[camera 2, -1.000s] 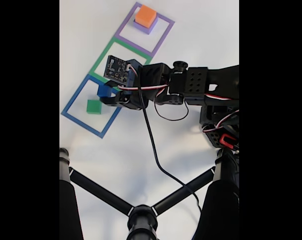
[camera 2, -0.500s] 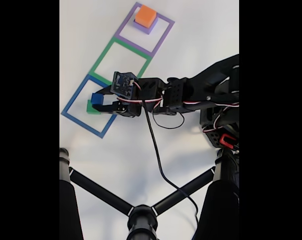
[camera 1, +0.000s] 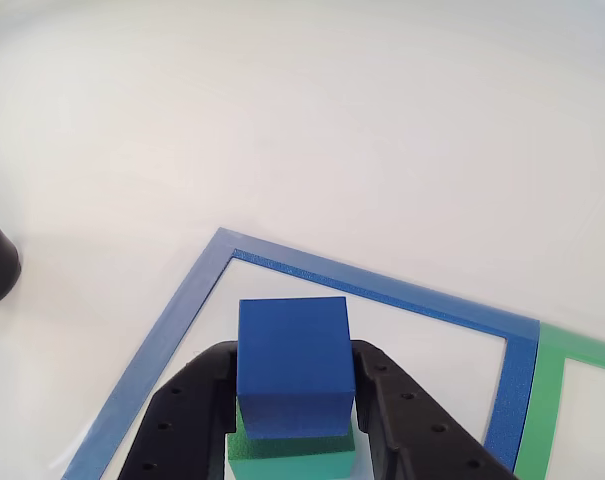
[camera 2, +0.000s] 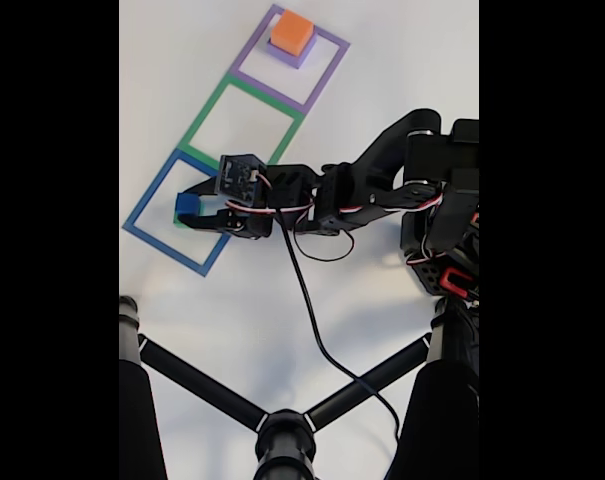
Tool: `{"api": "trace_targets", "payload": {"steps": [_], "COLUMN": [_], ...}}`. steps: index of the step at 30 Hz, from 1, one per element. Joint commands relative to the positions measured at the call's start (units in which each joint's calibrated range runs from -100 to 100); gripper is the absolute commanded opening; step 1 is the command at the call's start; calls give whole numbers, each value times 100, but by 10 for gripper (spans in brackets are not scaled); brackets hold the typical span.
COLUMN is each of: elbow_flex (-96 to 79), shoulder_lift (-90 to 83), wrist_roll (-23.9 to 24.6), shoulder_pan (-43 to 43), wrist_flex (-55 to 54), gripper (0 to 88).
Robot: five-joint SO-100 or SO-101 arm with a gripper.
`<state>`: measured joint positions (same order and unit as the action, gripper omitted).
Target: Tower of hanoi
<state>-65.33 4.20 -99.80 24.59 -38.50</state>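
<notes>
I see the gripper clamped on the matte blue cube, which is held just above the green block inside the blue frame. At 12 o'clock, the orange block tops the purple block.

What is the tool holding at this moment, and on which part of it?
The tool holds the blue cube by its two opposite side faces, just above the green block.

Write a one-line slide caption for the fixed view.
Robot gripper holds a blue cube over a green block in the blue frame; orange block sits on purple.
</notes>
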Motion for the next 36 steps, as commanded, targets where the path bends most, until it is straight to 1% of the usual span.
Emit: {"api": "trace_targets", "payload": {"steps": [1, 12, 18, 24, 28, 32, 34, 36], "elbow_flex": [241, 250, 323, 450, 504, 450, 450, 532], "shoulder_lift": [13, 397, 622, 742, 630, 29, -484, -1101], "wrist_roll": [-20, -20, -20, -20, -20, -20, -20, -20], "shoulder_pan": [77, 122, 54, -7, -30, -53, -84, -152], "wrist_flex": [-225, -581, -791, -872, -872, -524, -55, 665], "gripper": [37, 53, 99, 169, 182, 184, 180, 173]}}
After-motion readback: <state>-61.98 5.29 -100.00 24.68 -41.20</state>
